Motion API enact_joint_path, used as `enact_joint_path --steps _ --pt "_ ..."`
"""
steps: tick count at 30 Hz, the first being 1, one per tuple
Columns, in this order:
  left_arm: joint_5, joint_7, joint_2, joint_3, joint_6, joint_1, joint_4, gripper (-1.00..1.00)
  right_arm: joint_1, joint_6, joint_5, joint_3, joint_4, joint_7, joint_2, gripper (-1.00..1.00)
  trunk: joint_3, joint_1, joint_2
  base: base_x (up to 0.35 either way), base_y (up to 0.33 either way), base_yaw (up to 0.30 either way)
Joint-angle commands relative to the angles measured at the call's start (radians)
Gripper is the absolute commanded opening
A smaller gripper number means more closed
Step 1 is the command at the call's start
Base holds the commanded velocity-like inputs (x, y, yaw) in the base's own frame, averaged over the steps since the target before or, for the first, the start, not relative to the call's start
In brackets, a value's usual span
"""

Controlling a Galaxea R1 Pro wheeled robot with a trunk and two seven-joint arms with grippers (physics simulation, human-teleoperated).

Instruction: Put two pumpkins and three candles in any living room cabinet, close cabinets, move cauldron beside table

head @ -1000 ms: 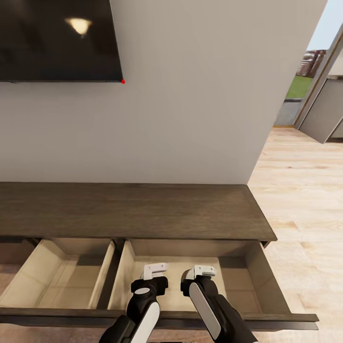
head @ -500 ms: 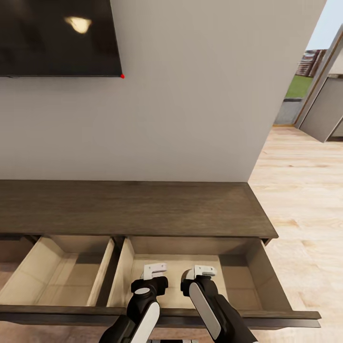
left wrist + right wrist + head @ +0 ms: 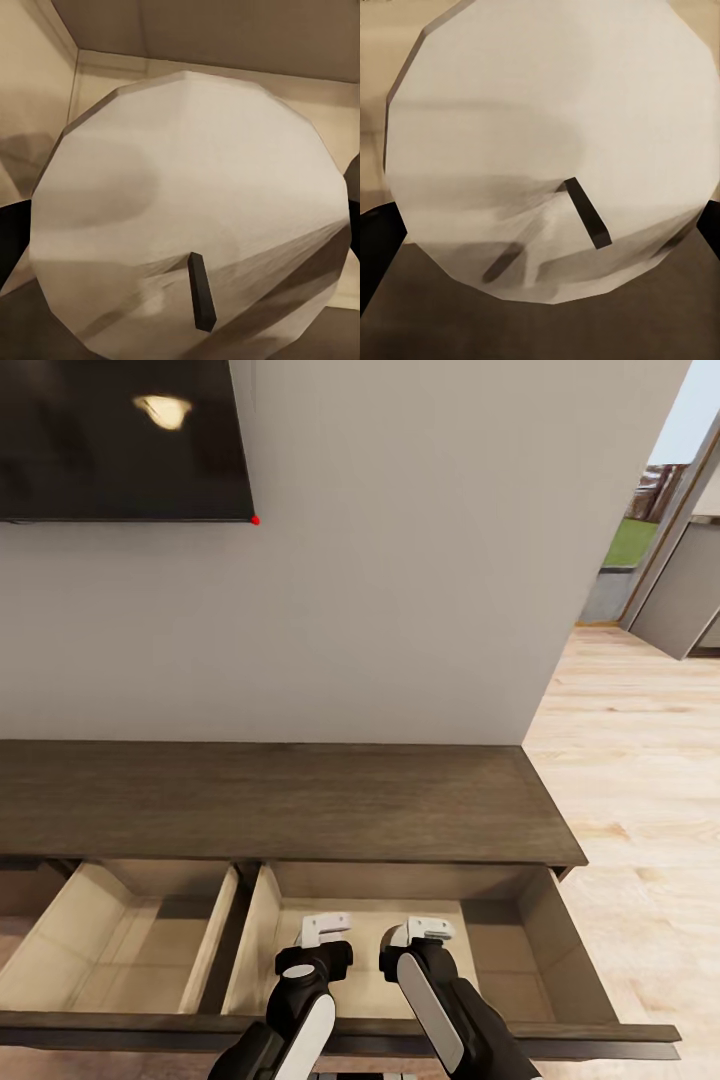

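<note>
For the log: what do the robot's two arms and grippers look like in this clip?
In the head view both arms are glossy black with a long white panel along the forearm. Each wrist ends in a rounded black collar. The left gripper and right gripper are white, blocky and angular, with small grey details. No cables or markings can be made out.
</note>
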Motion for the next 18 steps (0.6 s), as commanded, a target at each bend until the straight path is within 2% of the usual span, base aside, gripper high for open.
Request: enact_joint_path --steps 1,7,18 --pt "0.008 0.009 0.0 -0.001 0.002 -0.001 -0.001 -1.0 -0.001 0.001 -0.009 0.001 -0.001 -0.009 0.0 -1.0 -0.001 0.0 0.0 0.007 0.0 0.0" --pt "0.007 0.01 0.0 -0.001 0.001 -0.001 -0.002 -1.0 -0.001 0.001 -0.009 0.001 -0.001 -0.009 0.0 -1.0 -0.001 0.0 0.0 0.001 0.0 0.0" --pt "0.008 0.01 0.0 -0.001 0.001 -0.001 -0.003 -1.0 -0.001 0.001 -0.008 0.001 0.002 -0.009 0.0 -1.0 -0.035 0.042 -0.077 0.0 0.0 0.0"
